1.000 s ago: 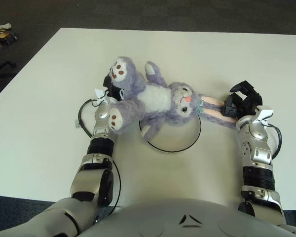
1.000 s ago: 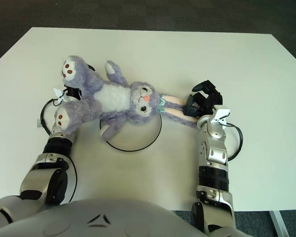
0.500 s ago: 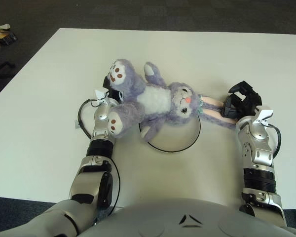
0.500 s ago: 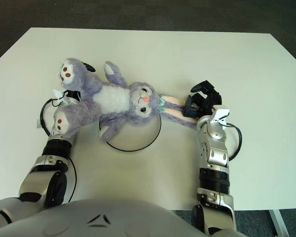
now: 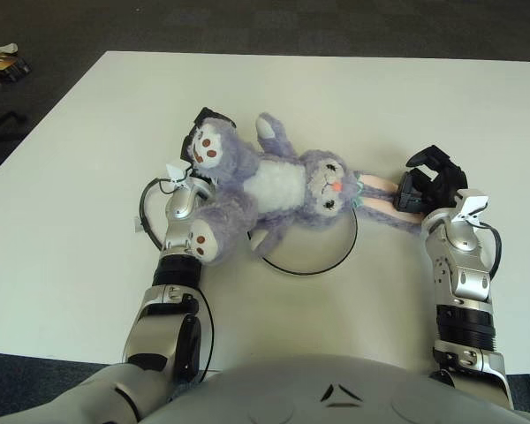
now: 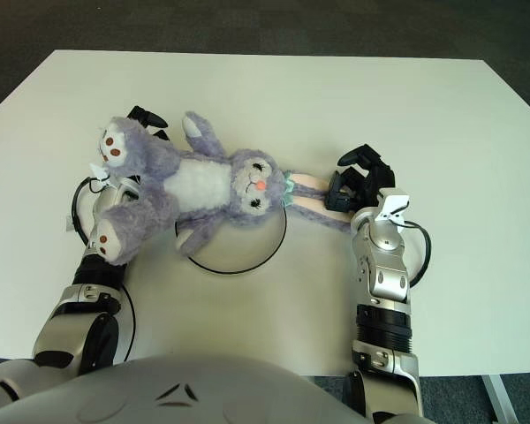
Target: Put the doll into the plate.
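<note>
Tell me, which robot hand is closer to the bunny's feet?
Left. The left robot hand sits under the doll's feet; the right robot hand is over at the ears.

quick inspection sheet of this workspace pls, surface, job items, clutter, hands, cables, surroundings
surface: white table, bare around the job's things
job's things: purple doll on its back, head over the plate rim, legs beyond it to the left; plate is a white disc with a dark rim
clutter: nothing seen
hands: left hand under the doll's legs, gripping; right hand closed on the doll's ears
cables: black loops at both wrists
surroundings: dark floor; objects at far left edge, unclear
</note>
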{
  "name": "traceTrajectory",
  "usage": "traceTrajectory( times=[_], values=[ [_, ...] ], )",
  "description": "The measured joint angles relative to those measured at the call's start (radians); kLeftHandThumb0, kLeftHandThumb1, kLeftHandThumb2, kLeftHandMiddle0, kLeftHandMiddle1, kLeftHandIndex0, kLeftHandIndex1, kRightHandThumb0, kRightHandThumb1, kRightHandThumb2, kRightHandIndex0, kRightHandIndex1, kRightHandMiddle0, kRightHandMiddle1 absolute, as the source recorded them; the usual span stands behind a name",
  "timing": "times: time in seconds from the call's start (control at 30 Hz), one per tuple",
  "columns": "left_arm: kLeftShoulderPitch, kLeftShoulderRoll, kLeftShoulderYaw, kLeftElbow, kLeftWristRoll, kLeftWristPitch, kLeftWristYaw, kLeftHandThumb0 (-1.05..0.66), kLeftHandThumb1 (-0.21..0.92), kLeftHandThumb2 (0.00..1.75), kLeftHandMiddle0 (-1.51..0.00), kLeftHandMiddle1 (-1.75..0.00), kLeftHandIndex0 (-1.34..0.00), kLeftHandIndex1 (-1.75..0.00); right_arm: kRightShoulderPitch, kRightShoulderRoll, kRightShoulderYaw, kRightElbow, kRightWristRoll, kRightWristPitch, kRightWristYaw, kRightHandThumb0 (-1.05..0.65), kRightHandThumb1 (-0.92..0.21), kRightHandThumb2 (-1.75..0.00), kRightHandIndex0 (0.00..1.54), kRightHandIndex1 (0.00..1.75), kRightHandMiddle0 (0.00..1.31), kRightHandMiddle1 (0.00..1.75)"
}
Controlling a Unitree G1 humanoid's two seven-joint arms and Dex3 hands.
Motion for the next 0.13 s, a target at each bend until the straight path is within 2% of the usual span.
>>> traceTrajectory(
  times=[0.13],
  values=[
    [0.011, 0.000, -0.006, -0.021, -0.008, -0.012, -0.025, -0.42, 0.53, 1.05, -0.91, -1.75, -0.45, -1.75, 0.007, 0.009, 0.002, -0.022, -0.001, 0.001, -0.005, -0.01, 0.06, -1.70, 0.88, 1.75, 0.74, 1.61]
  ],
)
